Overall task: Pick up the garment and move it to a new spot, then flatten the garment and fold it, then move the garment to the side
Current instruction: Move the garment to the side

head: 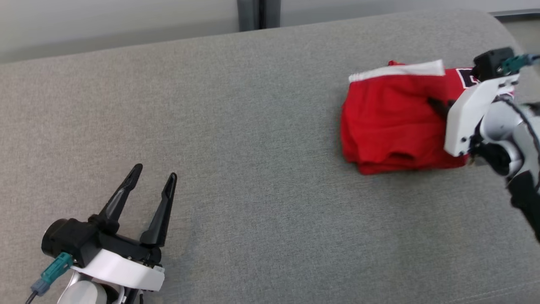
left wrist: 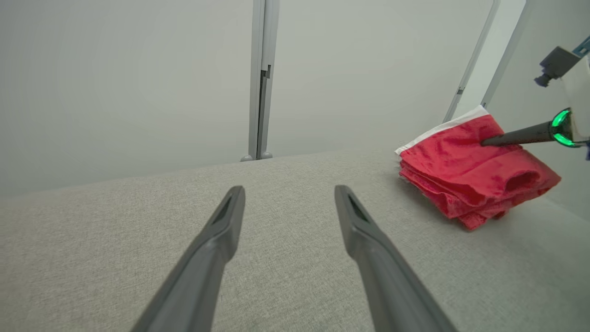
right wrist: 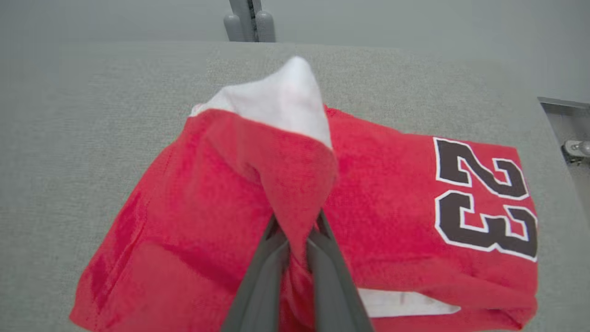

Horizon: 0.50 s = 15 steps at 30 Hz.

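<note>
The garment is a red jersey with a white trim and a black "23", lying folded in a thick stack at the right of the grey cushioned surface. My right gripper reaches in from the right, shut on a raised fold of the garment. In the right wrist view the red cloth is pinched between the fingertips of the right gripper. My left gripper hovers at the lower left, open and holding nothing, far from the garment. In its own view the left gripper points over bare fabric.
A pale wall with a grey vertical post runs behind the surface. The surface's rounded right edge lies close beyond the garment, with a metal fitting past it. Wide bare fabric stretches between the two grippers.
</note>
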{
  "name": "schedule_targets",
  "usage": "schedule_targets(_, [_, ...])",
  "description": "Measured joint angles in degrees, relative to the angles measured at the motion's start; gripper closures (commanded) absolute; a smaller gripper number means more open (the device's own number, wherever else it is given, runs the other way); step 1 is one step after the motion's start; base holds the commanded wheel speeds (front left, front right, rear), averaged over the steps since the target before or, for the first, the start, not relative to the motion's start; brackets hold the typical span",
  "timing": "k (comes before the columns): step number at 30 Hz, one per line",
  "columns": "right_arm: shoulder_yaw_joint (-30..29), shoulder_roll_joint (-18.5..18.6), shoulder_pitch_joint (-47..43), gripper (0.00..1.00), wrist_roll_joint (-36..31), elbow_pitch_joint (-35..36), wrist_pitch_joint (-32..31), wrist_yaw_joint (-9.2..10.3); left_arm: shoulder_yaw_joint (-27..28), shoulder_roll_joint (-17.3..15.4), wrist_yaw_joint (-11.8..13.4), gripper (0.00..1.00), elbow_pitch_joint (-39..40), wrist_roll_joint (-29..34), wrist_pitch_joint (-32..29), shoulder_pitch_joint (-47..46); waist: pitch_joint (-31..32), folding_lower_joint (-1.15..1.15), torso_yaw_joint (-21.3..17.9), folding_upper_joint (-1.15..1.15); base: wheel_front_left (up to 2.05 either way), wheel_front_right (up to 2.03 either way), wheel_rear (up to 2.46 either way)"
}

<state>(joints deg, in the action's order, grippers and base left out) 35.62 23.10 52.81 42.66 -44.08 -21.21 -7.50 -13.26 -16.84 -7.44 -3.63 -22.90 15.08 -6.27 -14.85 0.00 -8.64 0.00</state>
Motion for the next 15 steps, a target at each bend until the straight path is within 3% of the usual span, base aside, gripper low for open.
schedule_targets(15, [-2.9,2.3,11.4,1.0,-16.5,-10.1,-10.1,0.0,-0.7,-1.7,0.0,0.0,1.3,-1.5,0.0,-2.7,-6.2,0.0,2.8,0.0,0.0,0.0,0.0])
